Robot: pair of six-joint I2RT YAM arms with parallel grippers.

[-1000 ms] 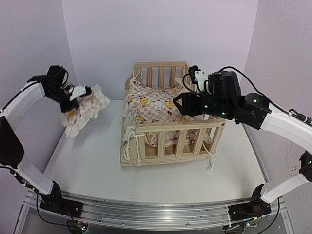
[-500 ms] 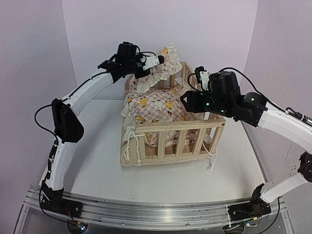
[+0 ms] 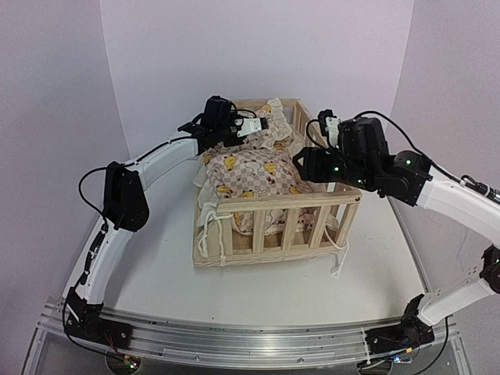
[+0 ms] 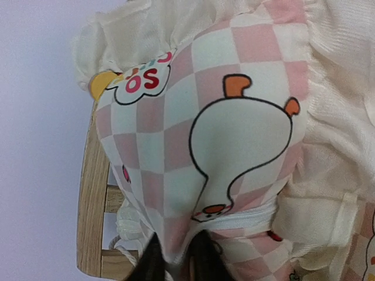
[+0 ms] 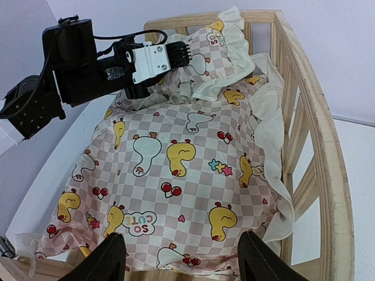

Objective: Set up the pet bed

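The pet bed is a light pine slatted frame (image 3: 275, 201) with a checked duck-and-cherry cushion (image 3: 251, 173) lying inside it. A smaller ruffled pillow (image 3: 271, 127) of the same print rests at the bed's far end, on the cushion's back edge. My left gripper (image 3: 251, 125) reaches in from the back left, starting to open at the pillow's edge. In the left wrist view, fabric (image 4: 234, 134) is between the dark fingertips (image 4: 153, 263). My right gripper (image 5: 179, 257) hovers open over the cushion's (image 5: 176, 170) near right side, holding nothing.
The bed stands mid-table on a white surface (image 3: 141, 258), with tie strings hanging at its front left (image 3: 207, 223) and front right corner (image 3: 338, 262). The right side rail (image 5: 316, 117) runs close beside my right gripper. Pale walls enclose the back and sides.
My left arm swung from the far left with the small pillow to the back of the bed and lowered it onto the cushion's far end. The right arm barely moved.
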